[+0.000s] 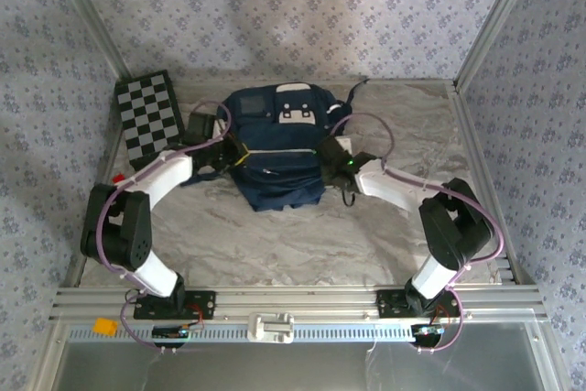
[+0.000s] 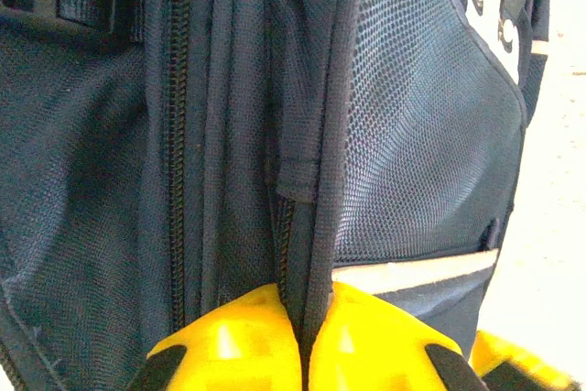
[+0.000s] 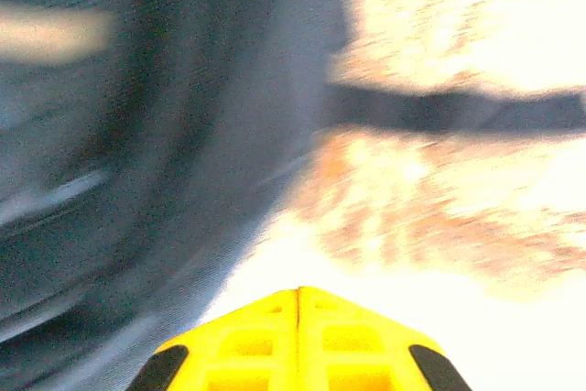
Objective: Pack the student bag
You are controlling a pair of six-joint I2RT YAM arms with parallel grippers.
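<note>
The student bag [image 1: 279, 144], navy blue with white patches, lies in the middle of the table with its front pocket facing up. My left gripper [image 1: 236, 155] is at the bag's left side. In the left wrist view its yellow fingers [image 2: 238, 336] are shut on a dark fabric edge of the bag [image 2: 316, 226], beside a mesh side pocket [image 2: 421, 116] and a zipper [image 2: 174, 135]. My right gripper [image 1: 331, 160] is at the bag's right side. In the blurred right wrist view the right gripper [image 3: 298, 292] is shut with nothing between its fingers, next to the bag [image 3: 137, 180] and a dark strap [image 3: 458, 109].
A black-and-white checkerboard [image 1: 148, 118] lies at the back left, with my left gripper between it and the bag. A metal frame rail [image 1: 275, 299] runs along the near edge. Patterned walls stand close round the marbled table [image 1: 275, 235].
</note>
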